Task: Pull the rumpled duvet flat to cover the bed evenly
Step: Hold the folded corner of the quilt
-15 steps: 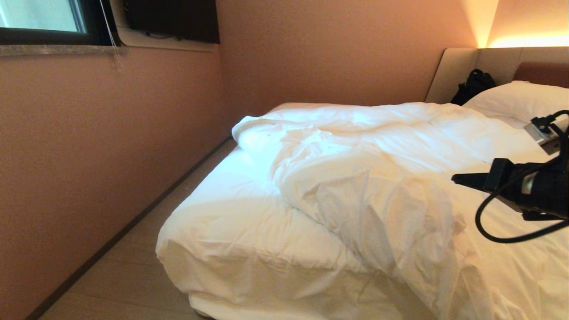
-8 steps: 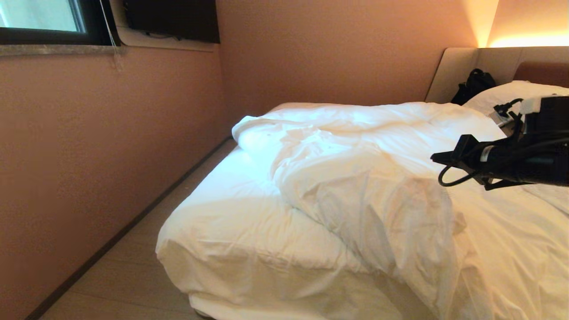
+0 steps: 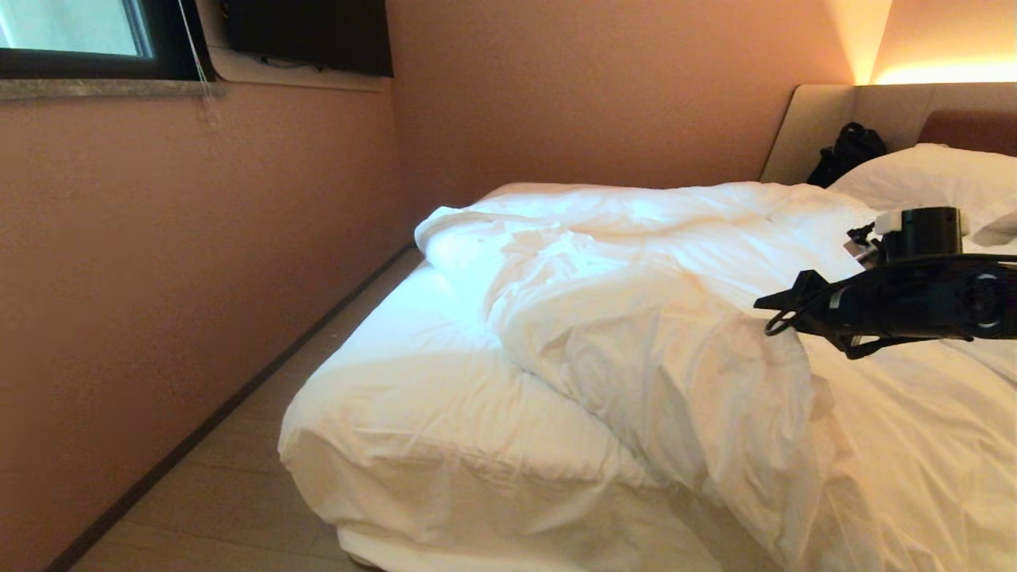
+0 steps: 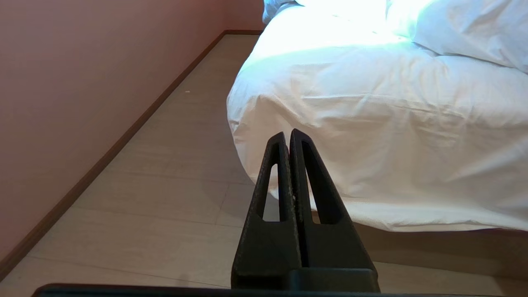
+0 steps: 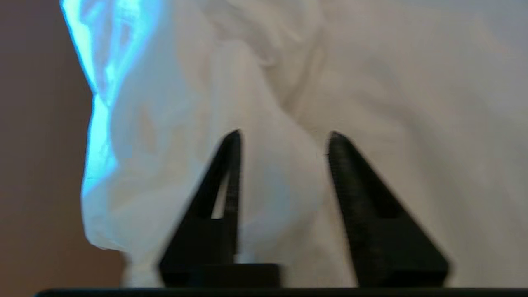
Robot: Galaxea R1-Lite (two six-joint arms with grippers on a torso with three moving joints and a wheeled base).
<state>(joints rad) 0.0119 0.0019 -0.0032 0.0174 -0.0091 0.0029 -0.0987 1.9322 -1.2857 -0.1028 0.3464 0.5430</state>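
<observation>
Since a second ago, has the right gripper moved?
Yes. In the head view the right gripper has moved left across the duvet, away from the pillow, and now points level over the crumpled ridge.

Right gripper (image 5: 284, 142) parted; left gripper (image 4: 287, 136) (parked) pinched

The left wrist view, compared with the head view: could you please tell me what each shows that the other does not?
Only the left wrist view: the left gripper, shut, parked low above the pale wood-look floor by the bed's corner. Only the head view: the right gripper over the rumpled, puffy white duvet, the plump white pillow, the beige padded headboard. Both: the large low white-sheeted bed, its bare corner uncovered.
</observation>
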